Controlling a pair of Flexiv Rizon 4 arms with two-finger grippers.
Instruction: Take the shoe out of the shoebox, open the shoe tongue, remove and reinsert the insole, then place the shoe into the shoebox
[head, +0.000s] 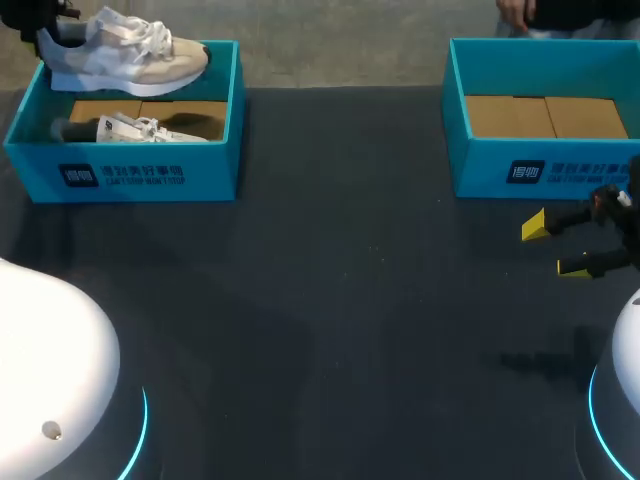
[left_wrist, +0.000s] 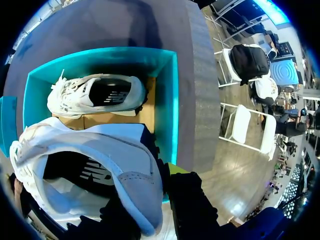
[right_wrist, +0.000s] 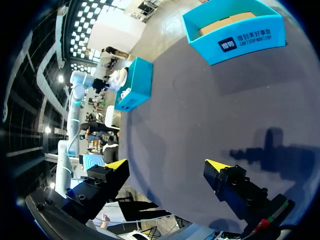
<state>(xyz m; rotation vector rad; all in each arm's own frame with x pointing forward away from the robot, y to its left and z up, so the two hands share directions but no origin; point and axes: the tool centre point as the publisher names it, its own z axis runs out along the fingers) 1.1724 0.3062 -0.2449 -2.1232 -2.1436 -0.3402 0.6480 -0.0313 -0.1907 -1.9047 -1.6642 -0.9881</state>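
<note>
Operator: How are the fingers of the left gripper (head: 58, 40) seen to stand?

Observer: They are clamped on the lifted shoe (head: 130, 50) at its heel end. In the left wrist view one yellow tip is glimpsed against the side of the heel. The other is hidden by the shoe, but the gap between them is narrow.

Operator: Where is that shoe held?

Observer: It is held in the air over the far rim of the left shoebox (head: 120, 175), which is set at the far left corner of the table (head: 330, 300). It is kept roughly level, sole down, with the toe pointed toward the table's middle. A second shoe (head: 135, 128) is set sole down on the cardboard floor of the same box, below the lifted one and untouched by the gripper.

Operator: And the right gripper (head: 556, 248)?

Observer: Its fingers are spread wide apart, and nothing is gripped or touched by them. It is held above the table surface near the right edge, just on the near side of the right shoebox (head: 560, 170). That box is set at the far right corner, and its brown cardboard floor is visible.
</note>
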